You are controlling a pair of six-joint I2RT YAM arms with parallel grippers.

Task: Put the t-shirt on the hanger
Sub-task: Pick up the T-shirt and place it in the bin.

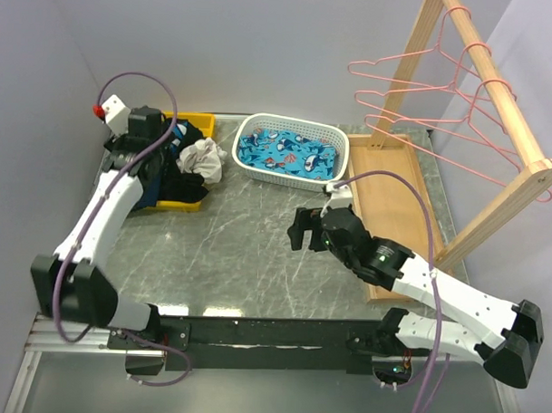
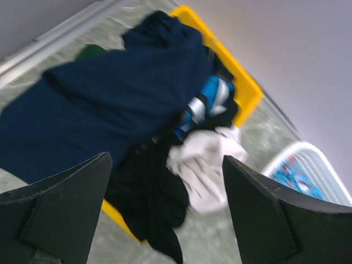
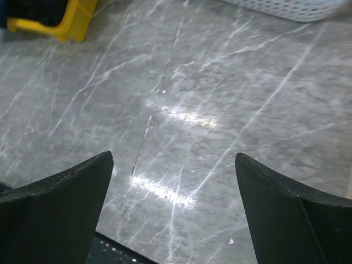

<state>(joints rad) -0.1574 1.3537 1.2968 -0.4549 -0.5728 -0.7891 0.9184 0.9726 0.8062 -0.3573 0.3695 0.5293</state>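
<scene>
The left pincer (image 2: pixel 165 159) is spread wide and holds nothing, hanging well above the dark navy cloth t-shirt (image 2: pixel 110 104), which lies heaped with black and white clothes in the yellow plastic bin (image 2: pixel 242 88) directly under it; its arm reaches far forward, wrist tipped down. The right pincer (image 3: pixel 173 157) also gapes wide and empty, high over the bare grey marble surface (image 3: pixel 220 82), its arm bent and angled inward. Beyond it to the right, thin pink wire hangers (image 1: pixel 353 68) hang on a wooden rack (image 1: pixel 497 105).
</scene>
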